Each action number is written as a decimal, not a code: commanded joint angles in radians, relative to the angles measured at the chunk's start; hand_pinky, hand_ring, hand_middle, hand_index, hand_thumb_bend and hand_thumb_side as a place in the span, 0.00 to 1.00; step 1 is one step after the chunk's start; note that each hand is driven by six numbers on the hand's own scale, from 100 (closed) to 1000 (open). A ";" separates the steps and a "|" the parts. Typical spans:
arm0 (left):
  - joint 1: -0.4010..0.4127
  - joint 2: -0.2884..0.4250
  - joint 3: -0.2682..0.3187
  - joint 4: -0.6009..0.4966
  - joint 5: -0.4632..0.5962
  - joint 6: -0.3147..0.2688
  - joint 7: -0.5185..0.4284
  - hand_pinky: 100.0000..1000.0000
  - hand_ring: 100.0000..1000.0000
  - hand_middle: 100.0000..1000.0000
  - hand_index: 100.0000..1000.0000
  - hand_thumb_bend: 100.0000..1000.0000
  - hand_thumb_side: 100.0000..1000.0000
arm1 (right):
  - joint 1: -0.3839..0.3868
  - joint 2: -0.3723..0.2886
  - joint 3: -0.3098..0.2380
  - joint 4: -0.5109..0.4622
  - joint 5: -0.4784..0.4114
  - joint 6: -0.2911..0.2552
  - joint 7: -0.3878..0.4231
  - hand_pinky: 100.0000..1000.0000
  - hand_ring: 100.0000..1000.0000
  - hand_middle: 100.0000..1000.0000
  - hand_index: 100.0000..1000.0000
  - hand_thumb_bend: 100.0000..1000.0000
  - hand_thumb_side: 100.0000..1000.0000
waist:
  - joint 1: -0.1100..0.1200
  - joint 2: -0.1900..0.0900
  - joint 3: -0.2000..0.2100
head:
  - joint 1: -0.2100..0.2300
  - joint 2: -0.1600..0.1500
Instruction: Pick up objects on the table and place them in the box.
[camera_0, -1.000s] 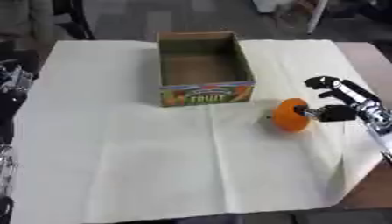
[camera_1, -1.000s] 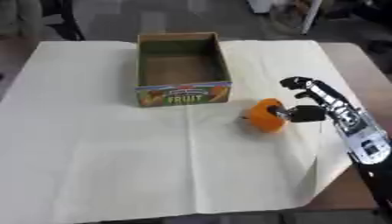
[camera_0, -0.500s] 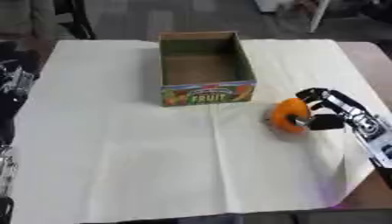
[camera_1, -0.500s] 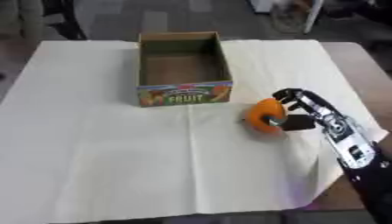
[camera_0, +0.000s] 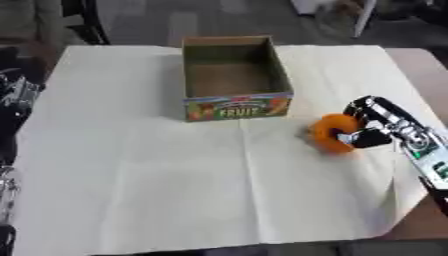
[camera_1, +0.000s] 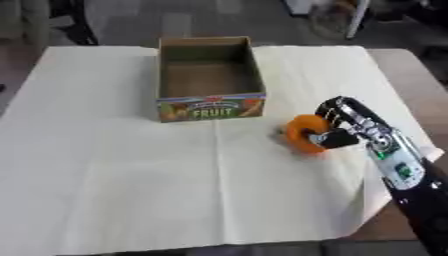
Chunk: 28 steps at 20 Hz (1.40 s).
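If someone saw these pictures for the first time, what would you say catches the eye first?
The bright orange round object stands out, lying on the pale cloth right of centre, with the robot's right hand curled round it from the right. Next comes the open cardboard box printed FRUIT, standing empty towards the far middle of the cloth, left of the orange object and apart from it.

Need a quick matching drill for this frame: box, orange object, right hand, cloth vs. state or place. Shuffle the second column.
1. box
2. orange object
3. right hand
4. cloth

a. curled round something
b. spread over the table
c. open-topped, nothing showing inside
d. right of the box, on the cloth

Pairs: 1-c, 2-d, 3-a, 4-b
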 joint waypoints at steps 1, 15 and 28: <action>-0.011 0.017 0.002 -0.018 0.001 -0.002 -0.002 0.57 0.59 0.54 0.69 0.58 0.32 | -0.032 -0.040 -0.007 -0.059 0.010 -0.004 -0.018 0.30 0.32 0.26 0.36 0.15 0.02 | 0.000 -0.016 -0.002 | -0.001 0.006; -0.015 0.014 -0.006 -0.020 0.004 0.000 -0.009 0.57 0.60 0.54 0.69 0.58 0.32 | -0.277 -0.059 0.020 0.007 -0.040 0.010 -0.022 0.31 0.33 0.26 0.37 0.18 0.04 | 0.006 -0.021 0.032 | -0.012 0.006; -0.051 0.004 -0.019 -0.031 0.006 0.004 -0.023 0.57 0.60 0.54 0.69 0.58 0.32 | -0.521 0.058 0.015 0.285 0.056 0.005 -0.087 0.34 0.35 0.27 0.39 0.20 0.04 | 0.007 0.019 0.128 | -0.051 -0.003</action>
